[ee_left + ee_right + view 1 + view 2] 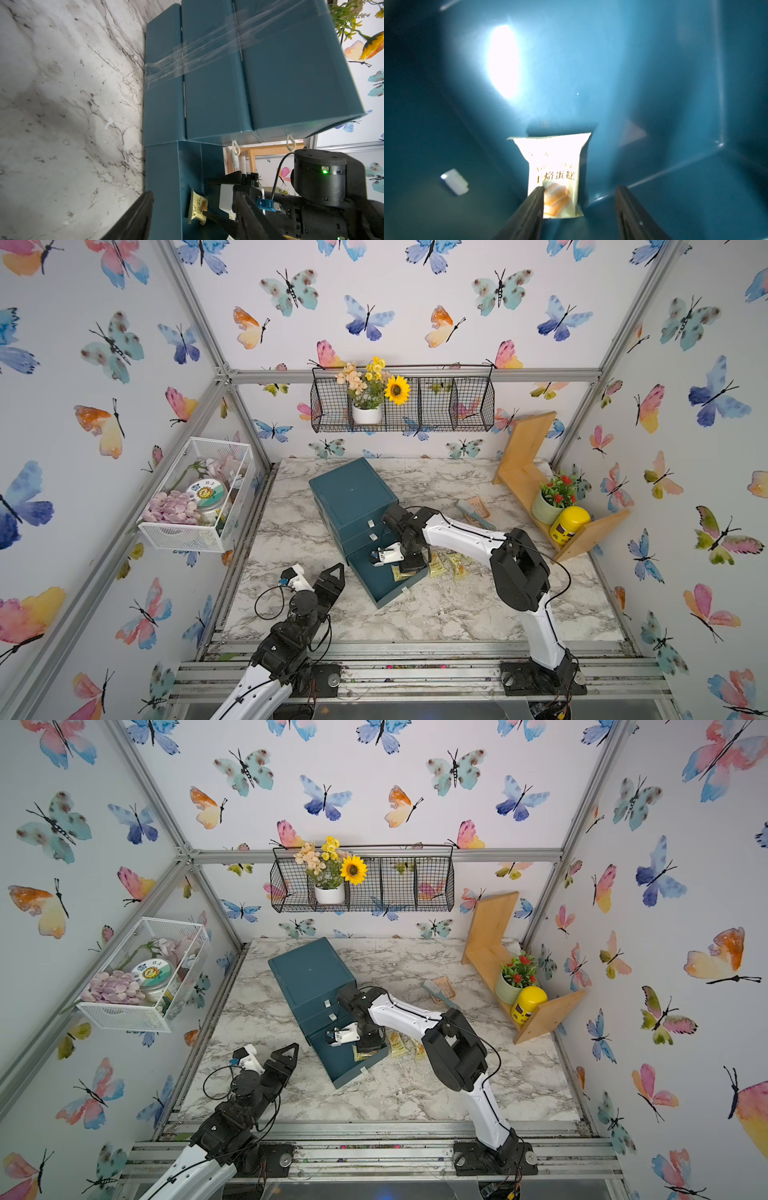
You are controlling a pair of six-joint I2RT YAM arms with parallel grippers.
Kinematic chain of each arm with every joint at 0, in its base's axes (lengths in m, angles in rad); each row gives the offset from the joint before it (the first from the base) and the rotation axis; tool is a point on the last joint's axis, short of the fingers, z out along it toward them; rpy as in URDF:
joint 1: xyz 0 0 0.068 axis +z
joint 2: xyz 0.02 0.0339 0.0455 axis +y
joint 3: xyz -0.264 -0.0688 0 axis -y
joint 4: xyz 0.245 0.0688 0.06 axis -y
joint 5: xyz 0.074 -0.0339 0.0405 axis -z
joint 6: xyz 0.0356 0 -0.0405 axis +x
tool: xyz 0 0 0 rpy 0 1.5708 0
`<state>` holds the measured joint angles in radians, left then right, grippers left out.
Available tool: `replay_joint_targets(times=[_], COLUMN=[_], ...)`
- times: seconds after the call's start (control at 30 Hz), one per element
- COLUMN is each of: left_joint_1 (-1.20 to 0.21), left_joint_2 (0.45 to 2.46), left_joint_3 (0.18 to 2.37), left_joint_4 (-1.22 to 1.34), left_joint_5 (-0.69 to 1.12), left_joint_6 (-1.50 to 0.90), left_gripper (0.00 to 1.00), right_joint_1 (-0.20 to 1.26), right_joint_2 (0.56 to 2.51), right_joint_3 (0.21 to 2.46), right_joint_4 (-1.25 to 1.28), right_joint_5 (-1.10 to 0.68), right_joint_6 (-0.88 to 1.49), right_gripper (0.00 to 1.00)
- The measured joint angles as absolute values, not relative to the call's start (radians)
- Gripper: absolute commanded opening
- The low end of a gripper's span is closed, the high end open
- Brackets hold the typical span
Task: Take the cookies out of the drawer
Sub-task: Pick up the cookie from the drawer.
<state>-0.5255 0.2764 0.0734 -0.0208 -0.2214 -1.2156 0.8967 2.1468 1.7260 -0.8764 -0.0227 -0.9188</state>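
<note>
- The left claw (335, 575) hovers above the front left of the desk (415, 614), its jaws parted and empty.
- The right claw (580, 188) reaches down into the open bottom drawer (376, 587). Its jaws are spread and grip nothing, with one finger at the edge of a pale yellow cookie packet (556, 166) lying inside.
- More yellow cookies (449, 565) lie on the desk just right of the drawer.
- A brush (473, 512) lies farther back.

Three pale yellow cookie packets (435, 565) show in both top views: one in the open drawer (374, 587) and two on the table (415, 622) just beside it. The cabinet (351, 493) has three drawers. There are two robot arms (457, 533), one brush (473, 512), two flower pots (366, 414), one yellow jar (568, 524), two wire baskets (457, 406) and one wooden shelf (525, 448).
</note>
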Motion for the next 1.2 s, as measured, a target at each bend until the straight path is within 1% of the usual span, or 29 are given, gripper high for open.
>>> replay_joint_targets(times=[0.23,0.43,0.67,0.97,1.1,1.2], left_joint_1=[-0.525,-0.525,-0.525,-0.525,-0.525,-0.525], left_joint_2=[0.277,0.277,0.277,0.277,0.279,0.285], left_joint_3=[0.073,0.073,0.073,0.074,0.075,0.076], left_joint_4=[-0.021,-0.022,-0.04,-0.054,-0.058,-0.058], left_joint_5=[-0.221,-0.221,-0.221,-0.221,-0.221,-0.221], left_joint_6=[-1.22,-1.22,-1.219,-1.218,-1.216,-1.213], left_gripper=[0.67,0.67,0.67,0.67,0.67,0.67], right_joint_1=[0.897,0.899,0.905,0.916,0.921,0.923], right_joint_2=[2.147,2.147,2.147,2.151,2.152,2.152], right_joint_3=[1.726,1.714,1.697,1.697,1.701,1.712], right_joint_4=[-0.874,-0.842,-0.818,-0.733,-0.701,-0.698], right_joint_5=[-0.009,0.001,-0.001,-0.026,-0.051,-0.064], right_joint_6=[-0.925,-0.925,-0.923,-0.887,-0.859,-0.853], right_gripper=[0.57,0.53,0.44,0.34,0.35,0.42])
